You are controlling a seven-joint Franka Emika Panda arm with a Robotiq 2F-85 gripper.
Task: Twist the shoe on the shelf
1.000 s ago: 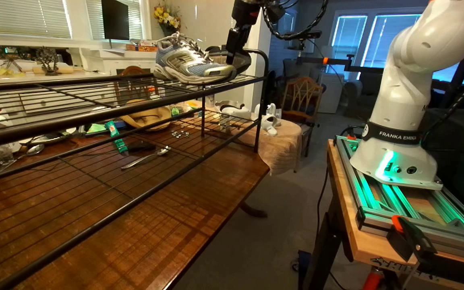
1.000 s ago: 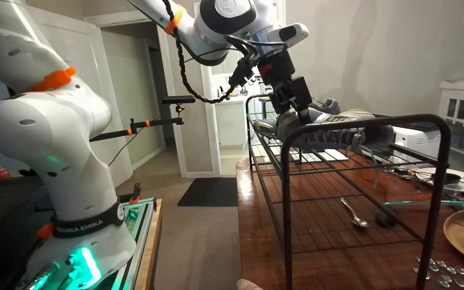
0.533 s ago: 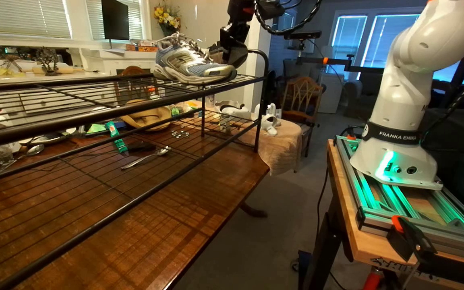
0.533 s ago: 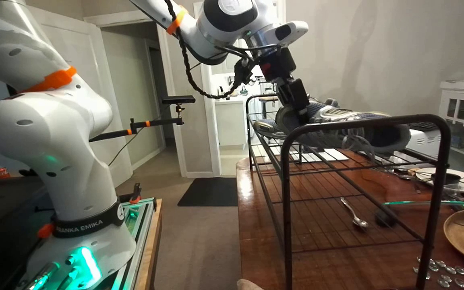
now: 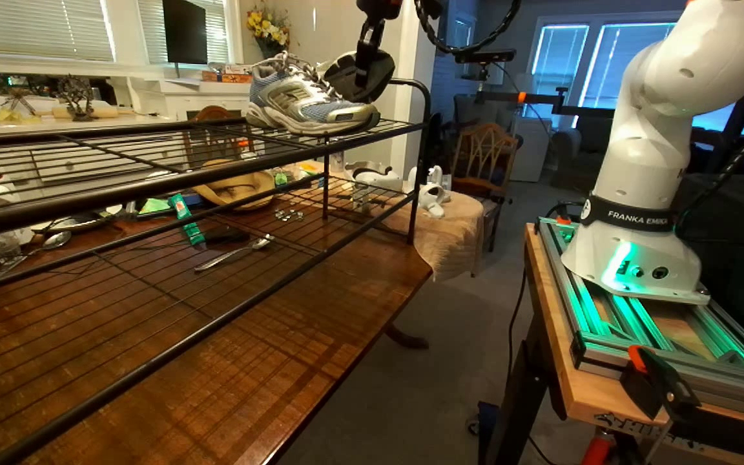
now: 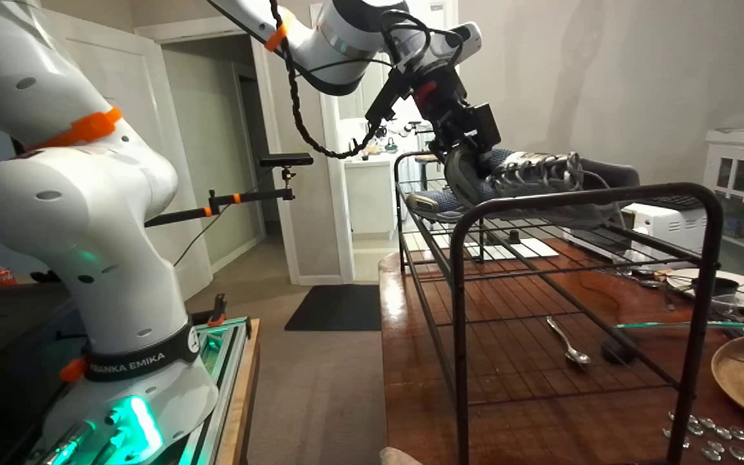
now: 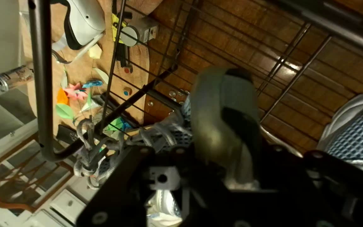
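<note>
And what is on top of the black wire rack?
One silver sneaker stands upright; the gripper holds a tilted sneaker beside it. The rack under the upright one is bare wire.

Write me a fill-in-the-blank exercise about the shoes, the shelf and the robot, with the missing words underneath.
The gripper holds a sneaker by its ____, not its heel.
On the black wire shelf, a second sneaker rests on the ____ tier, not the lower one.
The band around the robot's base reads "____ EMIKA".
The light strip on that base glows ____.

Missing words: toe; upper; FRANKA; green.
</note>
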